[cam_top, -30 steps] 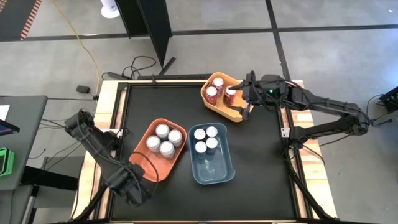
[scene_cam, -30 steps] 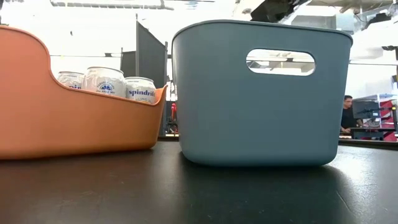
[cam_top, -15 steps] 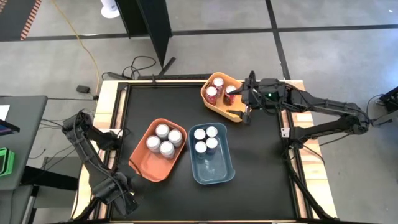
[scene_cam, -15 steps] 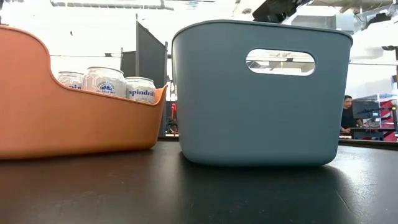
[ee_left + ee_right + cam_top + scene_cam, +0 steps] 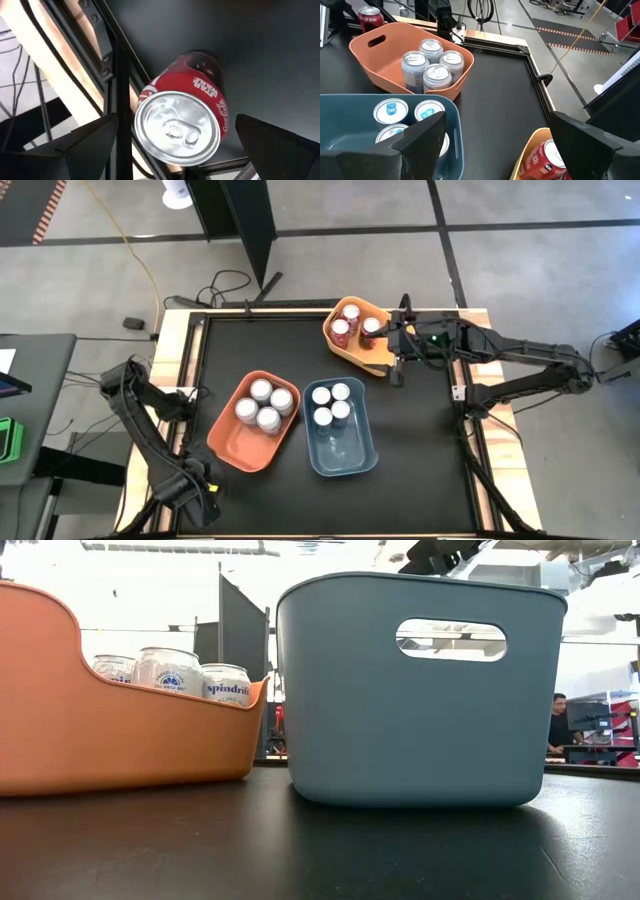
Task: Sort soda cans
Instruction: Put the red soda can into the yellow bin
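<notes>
A red soda can (image 5: 180,130) stands upright on the black table at its near left corner, also seen in the right wrist view (image 5: 370,17). My left gripper (image 5: 177,120) hangs over it, pointing down, open, one finger on either side of the can and apart from it; in the high view the gripper (image 5: 200,488) hides the can. My right gripper (image 5: 396,360) is open over the right end of the yellow bin (image 5: 350,358), which holds three red cans (image 5: 351,313). Silver cans (image 5: 268,418) stand in the orange bin (image 5: 225,442), blue-topped cans (image 5: 323,417) in the blue bin (image 5: 350,460).
The orange bin (image 5: 100,730) and blue bin (image 5: 415,720) stand side by side in the table's middle. A wooden and metal frame (image 5: 107,65) runs along the table's edge close to the red can. A person (image 5: 560,720) sits in the room far behind.
My left gripper has moved from beside the orange bin's near end toward the table's near left corner, sinking and rolling about its own line as it went.
</notes>
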Robot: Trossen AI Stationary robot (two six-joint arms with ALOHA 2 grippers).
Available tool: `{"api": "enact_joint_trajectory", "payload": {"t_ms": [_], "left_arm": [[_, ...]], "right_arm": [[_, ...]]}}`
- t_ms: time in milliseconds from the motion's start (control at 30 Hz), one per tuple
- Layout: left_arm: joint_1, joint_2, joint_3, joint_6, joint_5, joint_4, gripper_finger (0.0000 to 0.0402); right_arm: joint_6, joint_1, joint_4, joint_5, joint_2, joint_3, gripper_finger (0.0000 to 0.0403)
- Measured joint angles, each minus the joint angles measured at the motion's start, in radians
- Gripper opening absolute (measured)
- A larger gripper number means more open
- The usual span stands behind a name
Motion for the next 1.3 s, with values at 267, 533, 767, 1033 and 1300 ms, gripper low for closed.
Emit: {"api": "enact_joint_trajectory", "payload": {"t_ms": [267,533,767,1033,1300], "left_arm": [[-0.019,0.000,-0.094,-0.024,-0.018,0.135,0.0400],[-0.018,-0.001,-0.164,-0.018,-0.069,0.202,0.0400],[-0.018,0.000,-0.224,-0.005,-0.069,0.307,0.0389],[-0.018,-0.001,-0.224,0.014,-0.064,0.314,0.0347],[-0.017,-0.002,-0.222,0.029,-0.055,0.344,0.0309]], "right_arm": [[0.005,0.000,0.000,0.000,0.000,0.000,0.0368],[0.024,0.000,0.000,0.000,0.000,0.001,0.0368],[0.026,0.000,0.000,0.000,0.000,0.001,0.0368],[0.033,0.000,-0.001,0.000,0.000,0.001,0.0368],[0.033,0.000,0.000,0.000,0.000,0.001,0.0368]]}}
